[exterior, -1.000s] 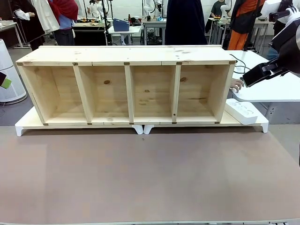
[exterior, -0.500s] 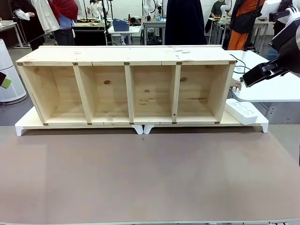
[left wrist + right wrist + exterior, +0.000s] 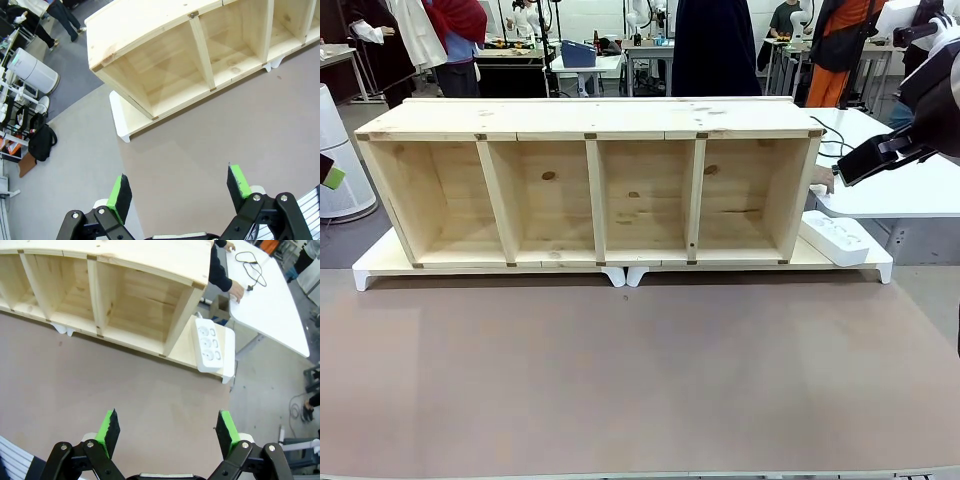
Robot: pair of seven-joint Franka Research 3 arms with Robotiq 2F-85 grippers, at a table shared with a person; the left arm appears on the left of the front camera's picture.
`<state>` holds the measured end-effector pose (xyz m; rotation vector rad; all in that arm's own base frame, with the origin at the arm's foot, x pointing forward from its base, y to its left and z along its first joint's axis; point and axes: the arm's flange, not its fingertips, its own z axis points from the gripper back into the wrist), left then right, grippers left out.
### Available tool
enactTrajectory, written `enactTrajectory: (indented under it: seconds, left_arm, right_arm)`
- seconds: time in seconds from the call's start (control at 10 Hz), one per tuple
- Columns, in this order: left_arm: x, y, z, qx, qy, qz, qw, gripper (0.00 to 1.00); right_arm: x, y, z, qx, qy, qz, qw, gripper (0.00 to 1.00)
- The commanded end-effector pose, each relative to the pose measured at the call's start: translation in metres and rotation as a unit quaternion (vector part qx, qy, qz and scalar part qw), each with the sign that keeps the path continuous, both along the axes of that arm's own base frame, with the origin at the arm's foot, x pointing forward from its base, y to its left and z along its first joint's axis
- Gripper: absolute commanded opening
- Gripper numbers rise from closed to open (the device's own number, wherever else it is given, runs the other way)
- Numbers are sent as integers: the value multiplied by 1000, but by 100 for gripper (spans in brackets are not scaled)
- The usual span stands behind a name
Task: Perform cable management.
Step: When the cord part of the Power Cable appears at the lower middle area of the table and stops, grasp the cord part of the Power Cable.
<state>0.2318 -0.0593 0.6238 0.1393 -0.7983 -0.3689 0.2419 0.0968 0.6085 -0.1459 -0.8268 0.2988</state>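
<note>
One cable (image 3: pixel 254 263) in sight: thin, glossy black, lying in loose loops on the white side tabletop (image 3: pixel 272 305) beyond the right end of the wooden shelf (image 3: pixel 590 118), well apart from both arms. A person's hand (image 3: pixel 235 290) rests on that tabletop's edge, near the cable's plug end. Cable likely light and limp, will sag and trail when lifted; glossy jacket probably slick against the pads. Best hold judged to be on the cord just behind the plug, or on a straight run between loops, not on a bend. Left end effector (image 3: pixel 179 189) hangs over the brown tabletop (image 3: pixel 640 380) near the shelf's left end, green fingers spread apart, nothing between them. Right end effector (image 3: pixel 167 434) likewise spread wide and holding nothing, high over the shelf's right end. Count: one cable, one shelf with four open compartments, one white power strip (image 3: pixel 209 345) on the white base beside the shelf, two end effectors, two hands.
</note>
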Motion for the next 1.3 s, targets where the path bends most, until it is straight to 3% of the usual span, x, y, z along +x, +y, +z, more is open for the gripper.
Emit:
enactTrajectory:
  seconds: [0.0,1.2]
  left_arm:
    - [-1,0,1,1,-2,1,1000,100]
    - [-1,0,1,1,-2,1,1000,100]
  right_arm:
    - [0,0,0,0,-1,0,1000,100]
    - [0,0,0,0,-1,0,1000,100]
